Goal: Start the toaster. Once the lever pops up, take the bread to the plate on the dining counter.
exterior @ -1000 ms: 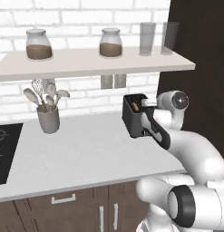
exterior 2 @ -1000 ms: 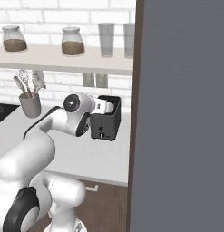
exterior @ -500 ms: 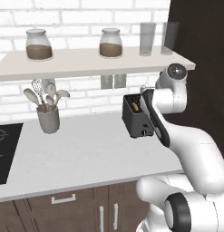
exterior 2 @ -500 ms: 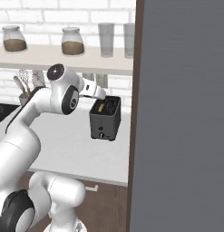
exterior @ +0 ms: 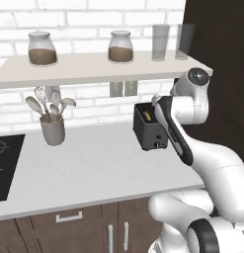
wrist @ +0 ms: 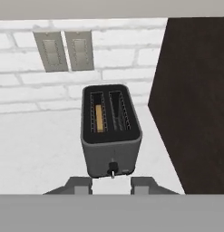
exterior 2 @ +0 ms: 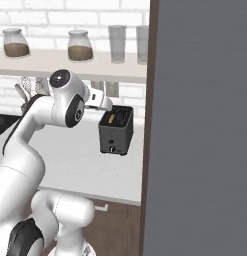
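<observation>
Jaws part narrowly, holding nothing, just short of the toaster (wrist: 111,136); bread (wrist: 99,118) sits in its left slot.

toaster (exterior: 152,129): right side behind arm | bread (wrist: 99,118): mostly sunk in slot

Pale worktop (exterior: 94,173) carries toaster (exterior: 149,127), apparently a utensil crock (exterior: 53,131).

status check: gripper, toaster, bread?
Gripper empty, jaws apart, above small dark grey toaster. Tan bread slice sits in left slot. Nothing blocking.
</observation>
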### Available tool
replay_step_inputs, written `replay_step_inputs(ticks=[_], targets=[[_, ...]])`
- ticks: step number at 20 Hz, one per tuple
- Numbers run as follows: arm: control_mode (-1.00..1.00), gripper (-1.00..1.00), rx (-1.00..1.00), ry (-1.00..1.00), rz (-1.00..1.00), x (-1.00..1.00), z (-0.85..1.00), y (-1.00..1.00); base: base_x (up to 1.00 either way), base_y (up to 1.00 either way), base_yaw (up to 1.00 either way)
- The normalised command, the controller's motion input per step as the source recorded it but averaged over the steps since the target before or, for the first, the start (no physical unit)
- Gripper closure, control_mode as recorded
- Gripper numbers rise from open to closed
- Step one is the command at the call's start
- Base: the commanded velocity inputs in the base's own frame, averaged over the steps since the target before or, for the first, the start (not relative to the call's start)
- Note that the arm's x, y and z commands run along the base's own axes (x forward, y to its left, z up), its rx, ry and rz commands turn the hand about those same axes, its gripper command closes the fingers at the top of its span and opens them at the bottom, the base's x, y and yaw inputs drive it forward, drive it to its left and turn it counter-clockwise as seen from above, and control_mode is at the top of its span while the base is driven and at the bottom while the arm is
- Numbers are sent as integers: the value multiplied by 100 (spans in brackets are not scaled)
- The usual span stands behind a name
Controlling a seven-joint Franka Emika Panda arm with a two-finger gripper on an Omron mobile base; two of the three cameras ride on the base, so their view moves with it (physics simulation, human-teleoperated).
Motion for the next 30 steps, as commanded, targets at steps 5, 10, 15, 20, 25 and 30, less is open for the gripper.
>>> replay_step_inputs(ticks=[5, 10, 15, 20, 25, 30], targets=[[-100, -100, 0, 0, 9, 2, 0, 0, 0, 0, 0], [-100, -100, 0, 0, 1, 0, 4, 0, 0, 0, 0], [-100, -100, 0, 0, 0, 0, 7, 0, 0, 0, 0], [-100, -100, 0, 0, 0, 0, 1, 0, 0, 0, 0], [-100, -100, 0, 0, 0, 0, 0, 0, 0, 0, 0], [-100, -100, 0, 0, 0, 0, 0, 0, 0, 0, 0]])
